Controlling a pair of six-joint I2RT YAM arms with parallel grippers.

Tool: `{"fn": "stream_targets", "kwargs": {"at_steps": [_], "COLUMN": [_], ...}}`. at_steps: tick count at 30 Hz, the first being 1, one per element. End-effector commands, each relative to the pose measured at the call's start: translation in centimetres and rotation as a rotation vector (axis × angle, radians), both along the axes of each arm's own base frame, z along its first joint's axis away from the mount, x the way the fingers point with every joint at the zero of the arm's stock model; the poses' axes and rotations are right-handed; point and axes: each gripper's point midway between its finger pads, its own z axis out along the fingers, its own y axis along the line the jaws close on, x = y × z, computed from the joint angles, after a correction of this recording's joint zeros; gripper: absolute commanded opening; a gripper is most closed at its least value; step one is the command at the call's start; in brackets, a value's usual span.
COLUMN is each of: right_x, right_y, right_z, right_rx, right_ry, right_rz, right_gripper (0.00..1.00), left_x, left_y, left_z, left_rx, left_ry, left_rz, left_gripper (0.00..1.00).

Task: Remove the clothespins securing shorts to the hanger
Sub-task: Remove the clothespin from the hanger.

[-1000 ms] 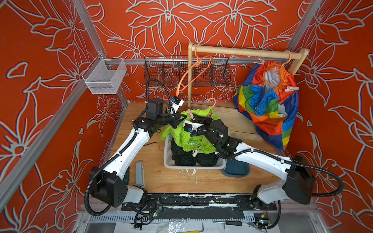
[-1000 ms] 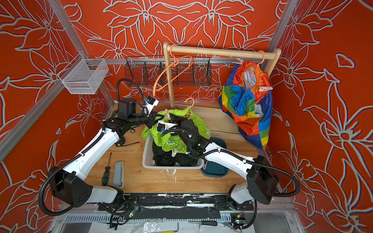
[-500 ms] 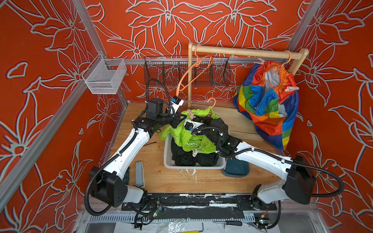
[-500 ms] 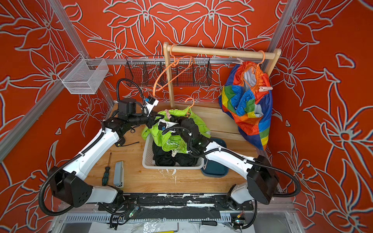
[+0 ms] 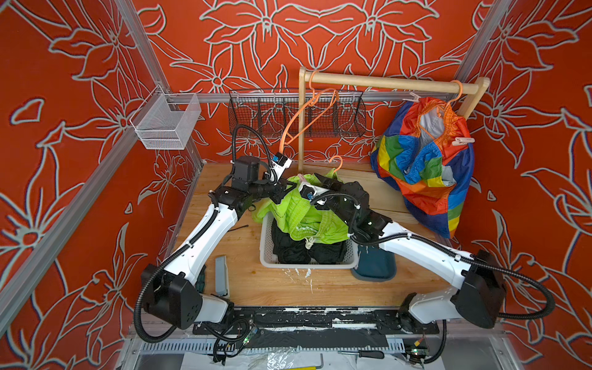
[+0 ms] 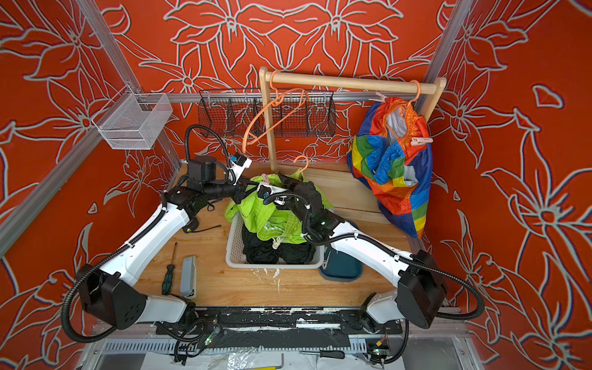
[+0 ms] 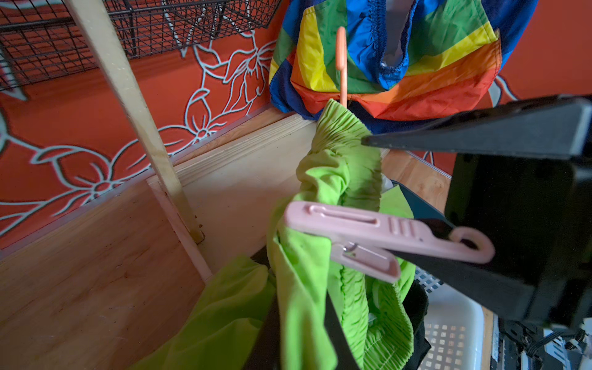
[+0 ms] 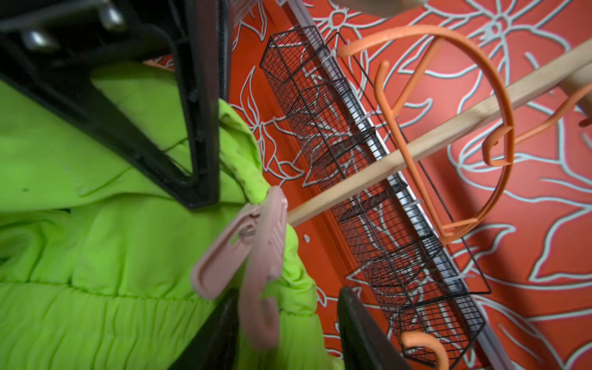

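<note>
Progress, I judge, is partial: black shorts [image 5: 288,251] in basket [image 5: 265,246], left pincer [image 5: 286,189] nipping green shorts [image 5: 298,214], right pincer [image 8: 277,251] wide around their pin [image 7: 368,227], rainbow shorts [image 5: 423,166] hanging pinned.

White arm links [image 5: 208,237], black joints [image 5: 173,298], ribbed cables [image 5: 137,314].

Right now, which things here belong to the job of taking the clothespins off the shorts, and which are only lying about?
For the job: pink clothespin on lime green shorts; second pink clothespin on rainbow shorts; black shorts in white basket.

Lying about: screwdriver; grey block; teal tray; empty orange hanger; black wire basket; white mesh bin.
</note>
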Motion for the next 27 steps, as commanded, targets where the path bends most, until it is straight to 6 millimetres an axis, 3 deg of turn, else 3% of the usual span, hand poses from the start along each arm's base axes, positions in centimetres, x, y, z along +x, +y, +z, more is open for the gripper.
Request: {"fn": "stream_targets", "kwargs": {"at_steps": [1, 10, 27], "right_x": [-0.8, -1.2, -1.5], "right_y": [-0.1, 1.1, 3.5], "right_z": [1.2, 3.0, 1.7], "right_rx": [0.011, 0.030, 0.004], "right_ry": [-0.017, -0.039, 0.012], "right_rz": [0.025, 0.085, 0.152], "right_gripper": [0.60, 0.64, 0.62], "left_x": [0.0, 0.1, 0.6], "left_y": [0.2, 0.0, 0.3], "left_z": [2.5, 2.3, 2.2], "left_rx": [-0.035, -0.039, -0.059], "left_ry": [-0.064, -0.046, -0.027], "left_rz": [-0.011, -0.018, -0.017], "left_gripper": [0.00, 0.00, 0.00]}}
